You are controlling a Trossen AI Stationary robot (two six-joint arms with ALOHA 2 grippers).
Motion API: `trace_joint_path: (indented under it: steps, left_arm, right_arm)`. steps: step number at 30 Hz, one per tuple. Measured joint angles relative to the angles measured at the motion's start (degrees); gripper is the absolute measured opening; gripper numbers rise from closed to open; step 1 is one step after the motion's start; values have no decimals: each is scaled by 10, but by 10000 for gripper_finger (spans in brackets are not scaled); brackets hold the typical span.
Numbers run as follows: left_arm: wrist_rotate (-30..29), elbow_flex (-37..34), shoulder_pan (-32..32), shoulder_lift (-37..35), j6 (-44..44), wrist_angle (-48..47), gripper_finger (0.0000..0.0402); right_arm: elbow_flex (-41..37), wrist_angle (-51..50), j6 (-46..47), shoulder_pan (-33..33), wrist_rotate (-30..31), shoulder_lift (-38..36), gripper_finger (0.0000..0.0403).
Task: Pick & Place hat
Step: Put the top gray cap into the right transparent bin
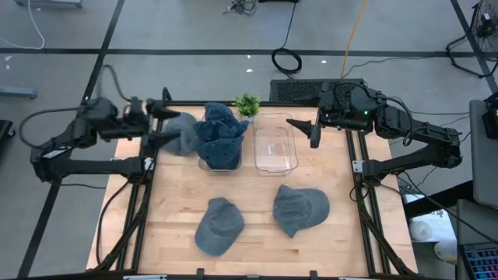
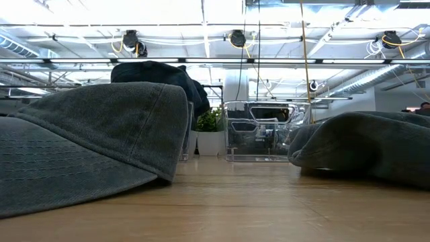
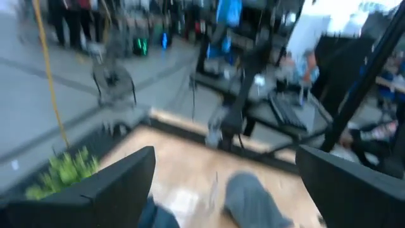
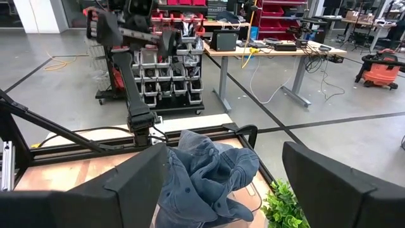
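Observation:
Two grey-blue hats lie brim-down on the wooden table near its front: one at the left (image 1: 218,225) (image 2: 94,134), one at the right (image 1: 300,210) (image 2: 363,144). Several darker blue hats are heaped in the left clear bin (image 1: 222,134) (image 4: 209,171). A paler grey hat (image 1: 182,134) rests against that bin's left side. My left gripper (image 1: 171,124) (image 3: 224,190) hovers open beside that hat, with nothing between its fingers. My right gripper (image 1: 305,131) (image 4: 224,190) is open at the right of the empty clear bin (image 1: 275,144) (image 2: 262,131).
A small green plant (image 1: 247,103) (image 2: 209,121) stands behind the two bins at the table's far edge. The table's black frame rails (image 1: 364,210) run along both sides. Bare wood shows between the bins and the two front hats.

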State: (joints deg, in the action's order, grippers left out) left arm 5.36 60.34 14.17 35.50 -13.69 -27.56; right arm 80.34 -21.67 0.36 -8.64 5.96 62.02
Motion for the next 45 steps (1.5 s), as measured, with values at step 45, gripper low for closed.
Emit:
trace_joint_path:
  steps: [45]
  left_arm:
    - [-499, 234, 13, 135, -103, -590, 390]
  right_arm:
    - [0, 4, 5, 5, -92, 0, 295]
